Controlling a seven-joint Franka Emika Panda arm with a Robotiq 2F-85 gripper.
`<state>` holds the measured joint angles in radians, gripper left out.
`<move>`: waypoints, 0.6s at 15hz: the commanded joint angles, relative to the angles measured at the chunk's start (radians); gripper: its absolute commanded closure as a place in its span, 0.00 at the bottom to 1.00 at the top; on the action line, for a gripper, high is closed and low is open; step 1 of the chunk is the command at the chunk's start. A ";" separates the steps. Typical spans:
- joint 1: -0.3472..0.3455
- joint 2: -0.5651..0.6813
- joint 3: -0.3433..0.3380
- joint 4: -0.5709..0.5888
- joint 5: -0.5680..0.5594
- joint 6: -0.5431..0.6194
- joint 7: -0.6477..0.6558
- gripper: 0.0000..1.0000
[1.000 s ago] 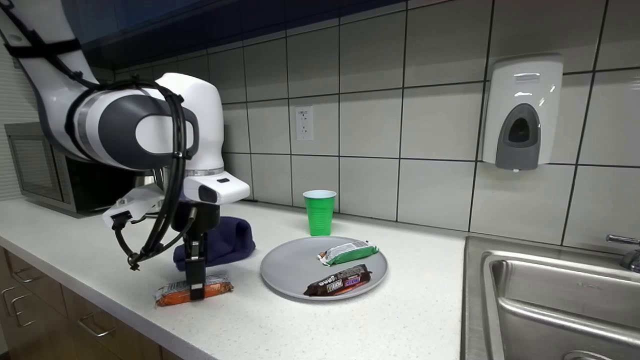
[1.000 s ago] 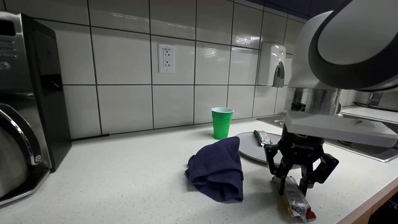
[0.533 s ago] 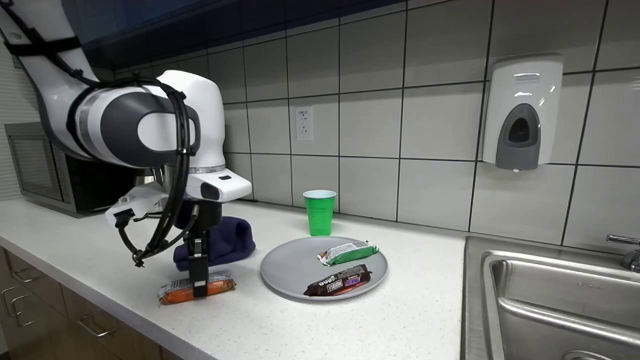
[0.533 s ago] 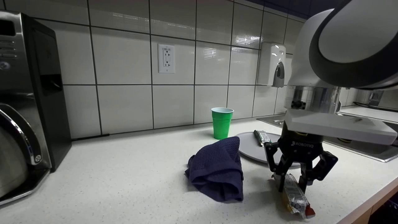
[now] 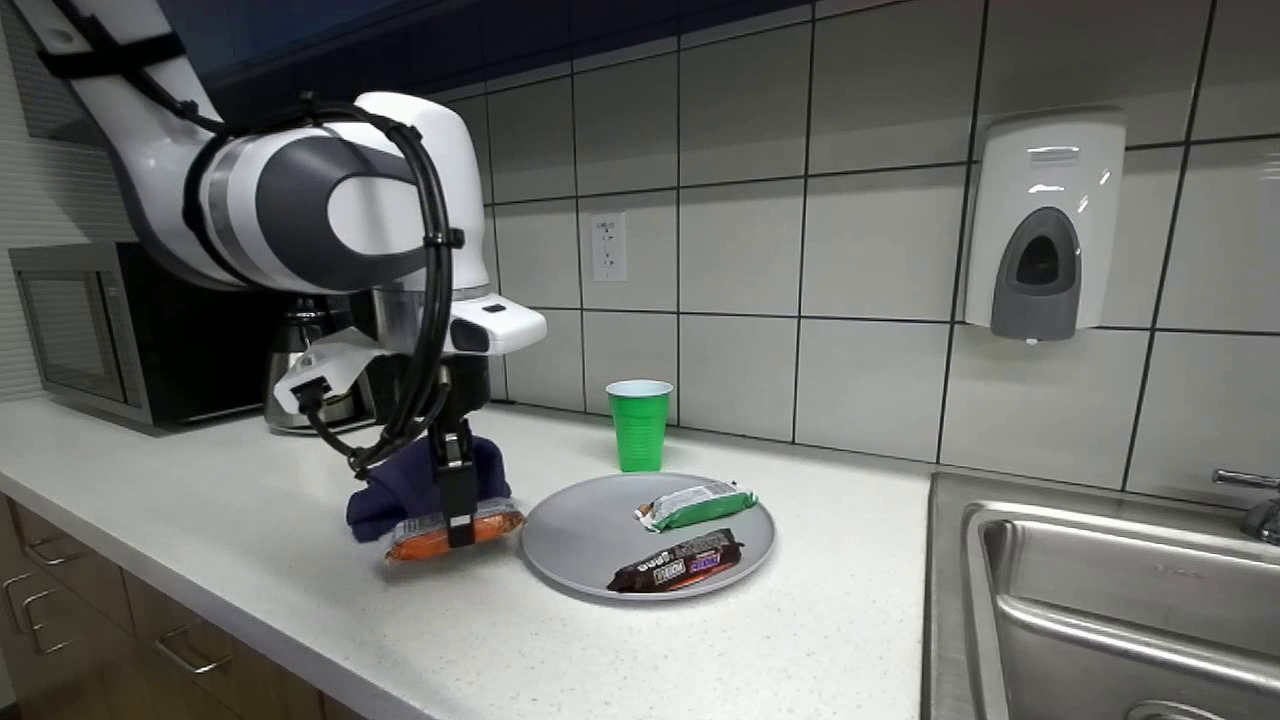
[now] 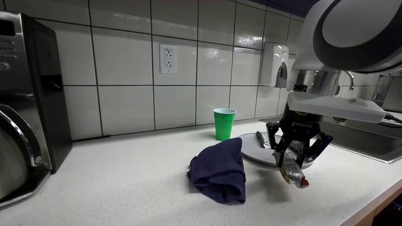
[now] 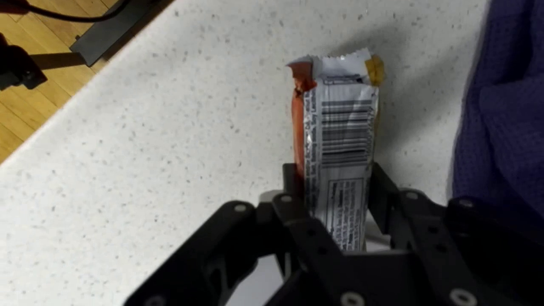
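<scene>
One robot gripper [image 6: 289, 162] clamps an orange-and-silver bar [image 7: 344, 140] apparently just above the white counter [image 5: 800, 660], with a gray plate [image 5: 580, 540] bearing two wrapped bars [image 5: 702, 507] at its three o'clock and a purple towel [image 5: 392, 492] at eleven in an exterior view.

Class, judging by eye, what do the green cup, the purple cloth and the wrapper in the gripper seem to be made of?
Green cup: probably plastic, slightly glossy, with ribbed sides.
Purple cloth: matt fabric, apparently woven, with waffle texture and soft folds.
Wrapper: thin, shiny film, crinkled at the end; plastic or foil, unclear.
</scene>
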<state>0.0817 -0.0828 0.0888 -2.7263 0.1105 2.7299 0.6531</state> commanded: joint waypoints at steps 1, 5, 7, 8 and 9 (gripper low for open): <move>-0.049 -0.016 -0.014 0.048 -0.052 -0.054 0.013 0.83; -0.078 0.014 -0.034 0.103 -0.069 -0.056 0.010 0.83; -0.085 0.035 -0.044 0.135 -0.065 -0.060 0.006 0.83; -0.089 0.049 -0.049 0.150 -0.066 -0.059 0.007 0.83; -0.088 0.065 -0.054 0.165 -0.054 -0.061 0.000 0.83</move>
<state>0.0098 -0.0609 0.0437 -2.6267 0.0686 2.7078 0.6531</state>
